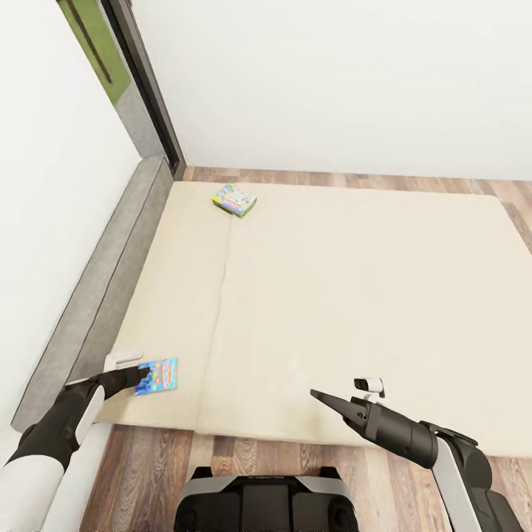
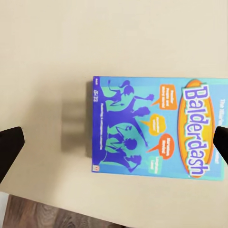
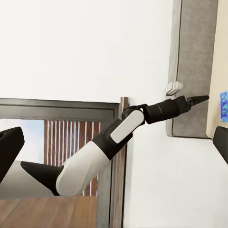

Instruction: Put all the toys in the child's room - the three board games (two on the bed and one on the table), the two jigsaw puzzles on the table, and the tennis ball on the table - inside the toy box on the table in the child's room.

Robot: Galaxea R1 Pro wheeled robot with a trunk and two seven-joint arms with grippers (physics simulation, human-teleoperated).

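Blue game flat on bed, by the near side edge, close to the headboard side. Left gripper hovering right over it, jaws spread wide but right finger over the game in the wrist view, not touching — not yet lined up for a top-down grab. Green-white game flat at the far edge of the bed, well apart from the blue one. Right gripper parked low over the near side edge, holding nothing; can't tell the jaw gap.

Two board games on bed: blue one, green-white one.
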